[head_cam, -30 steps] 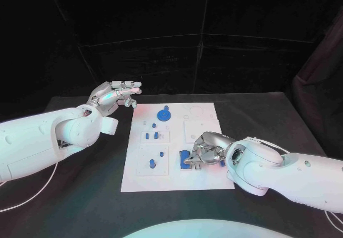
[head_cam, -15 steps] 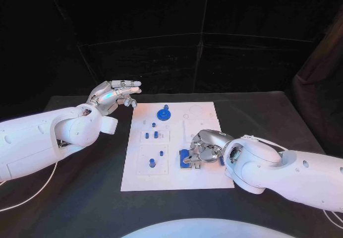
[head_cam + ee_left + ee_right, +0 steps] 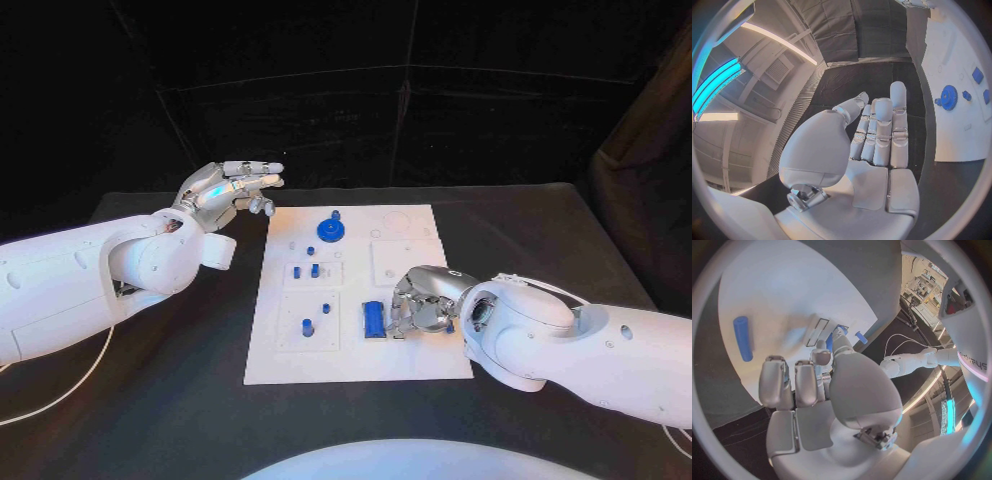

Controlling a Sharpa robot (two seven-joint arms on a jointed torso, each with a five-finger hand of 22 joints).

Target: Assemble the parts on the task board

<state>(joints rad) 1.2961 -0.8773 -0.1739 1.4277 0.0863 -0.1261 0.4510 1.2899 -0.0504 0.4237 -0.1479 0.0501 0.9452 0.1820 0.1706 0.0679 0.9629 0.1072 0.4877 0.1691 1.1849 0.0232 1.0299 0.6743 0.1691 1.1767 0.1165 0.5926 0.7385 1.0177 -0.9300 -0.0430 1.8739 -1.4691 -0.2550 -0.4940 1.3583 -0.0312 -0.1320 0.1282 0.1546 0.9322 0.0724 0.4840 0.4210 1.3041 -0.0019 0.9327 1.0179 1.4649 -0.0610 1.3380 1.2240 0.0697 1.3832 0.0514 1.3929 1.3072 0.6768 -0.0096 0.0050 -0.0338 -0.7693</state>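
The white task board [image 3: 411, 222] lies in the middle of the black table. On its near right part stands a long blue block [image 3: 375, 318]. My right hand [image 3: 421, 305] hovers over the board just right of it, fingers curled; a grip is not plain. A blue gear [image 3: 332, 232] sits at the far end, also seen from the left wrist [image 3: 948, 95]. Small blue pegs [image 3: 306, 272] stand mid-board, and another peg [image 3: 306, 325] nearer. My left hand [image 3: 231, 190] hovers off the board's far left corner, fingers apart and empty [image 3: 879, 130].
A blue cylinder [image 3: 742, 337] lies on the board [image 3: 779, 295] beyond my right fingers. Black table [image 3: 173, 360] surrounds the board on all sides. A dark curtain backs the table's far edge.
My right hand has shifted slightly right, uncovering the blue block, which now shows at full length. The left hand has stayed put.
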